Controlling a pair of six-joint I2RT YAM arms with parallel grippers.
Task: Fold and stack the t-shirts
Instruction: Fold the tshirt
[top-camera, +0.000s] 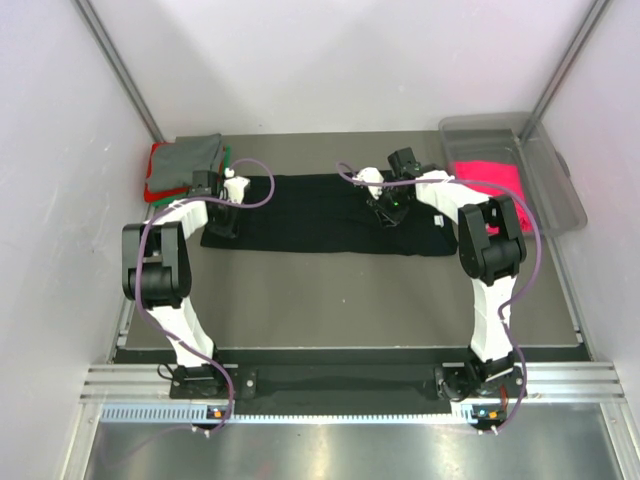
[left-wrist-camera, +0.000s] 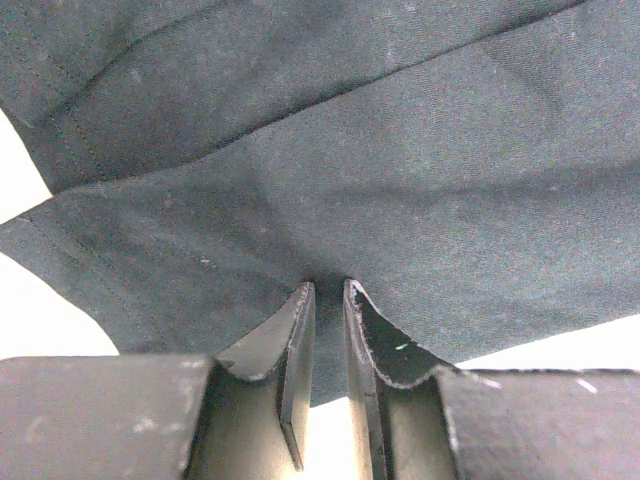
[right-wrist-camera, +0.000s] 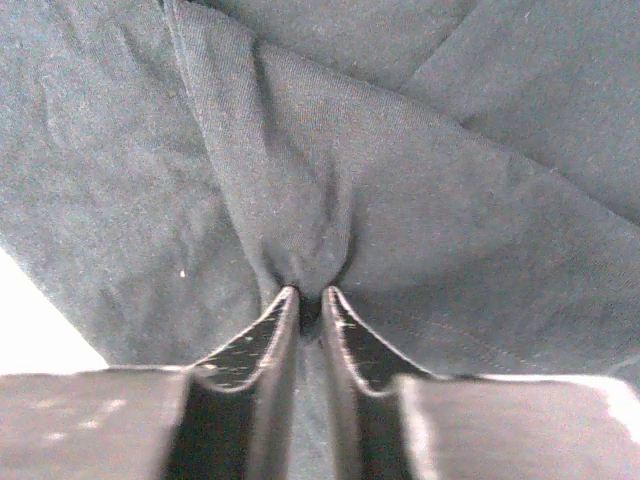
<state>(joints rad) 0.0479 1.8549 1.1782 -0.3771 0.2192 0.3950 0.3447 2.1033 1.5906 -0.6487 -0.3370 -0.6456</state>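
The black t-shirt (top-camera: 300, 215) lay spread out as a long, flat band across the middle of the tabletop (top-camera: 330, 300), running from side to side. The left fingers (left-wrist-camera: 296, 335) stood at its left end. They were nearly closed, with only a narrow slit between them, and their tips pinched an edge of the black cloth, which fanned out smoothly above them. The right fingers (right-wrist-camera: 272, 335) were down on the right half of the same shirt, well in from its right end. They were drawn almost together on a gathered pleat of the fabric, and creases spread from the pinch.

At the far left corner of the tabletop sat a pile of folded shirts just beyond the black shirt's left end. It had a grey t-shirt (top-camera: 188, 160) on top, a red t-shirt (top-camera: 156, 186) showing beneath it, and a sliver of a green t-shirt (top-camera: 227, 157) at the right side. At the far right, a clear plastic bin (top-camera: 560, 195) held a hot-pink t-shirt (top-camera: 486, 178).
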